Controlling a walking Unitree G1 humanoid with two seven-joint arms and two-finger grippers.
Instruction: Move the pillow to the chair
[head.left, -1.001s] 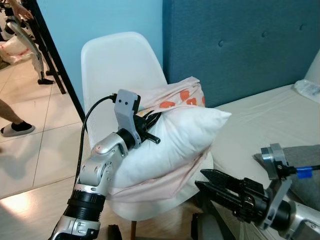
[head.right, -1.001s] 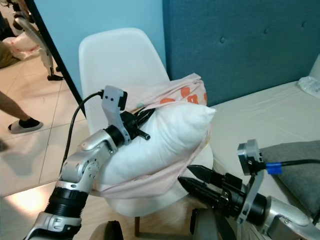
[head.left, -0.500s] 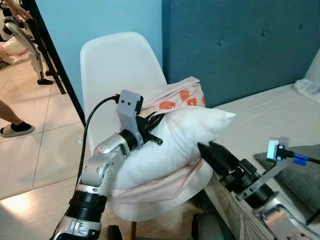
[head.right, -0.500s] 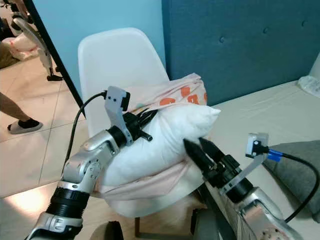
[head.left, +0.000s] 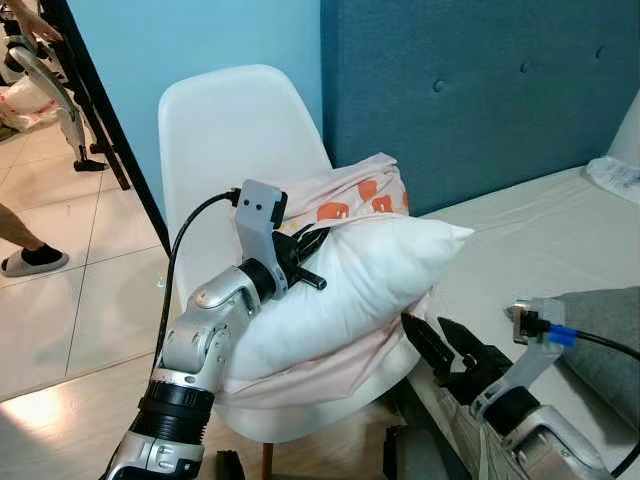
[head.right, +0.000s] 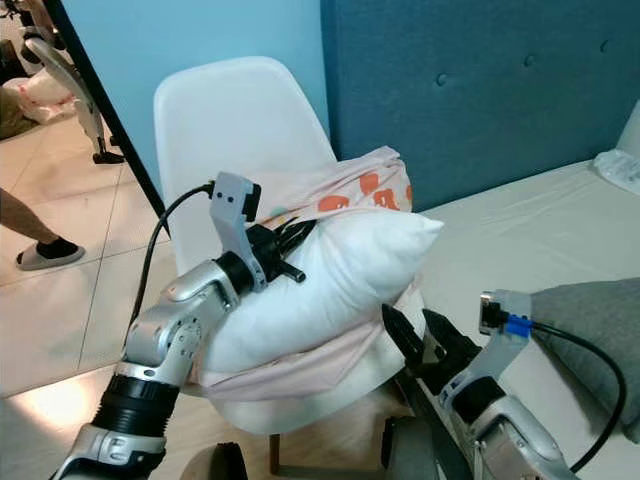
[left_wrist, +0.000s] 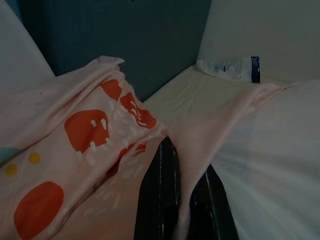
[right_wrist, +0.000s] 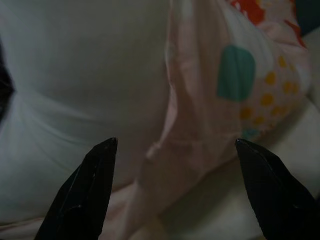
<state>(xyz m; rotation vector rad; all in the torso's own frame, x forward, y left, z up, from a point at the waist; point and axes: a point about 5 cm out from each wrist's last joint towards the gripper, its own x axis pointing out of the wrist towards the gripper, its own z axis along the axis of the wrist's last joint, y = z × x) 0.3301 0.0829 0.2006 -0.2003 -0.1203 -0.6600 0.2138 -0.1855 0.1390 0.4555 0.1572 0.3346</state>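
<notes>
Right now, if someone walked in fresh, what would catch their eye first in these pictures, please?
First, the big white pillow lying on the white chair, half out of its pink case with orange spots. The left gripper is clamped on a fold of that case at the pillow's upper edge. The right gripper points at the pillow's lower side from beside the bed, fingers spread and holding nothing.

pillow (head.left: 345, 285) across whole chair (head.left: 225, 140) seat
</notes>
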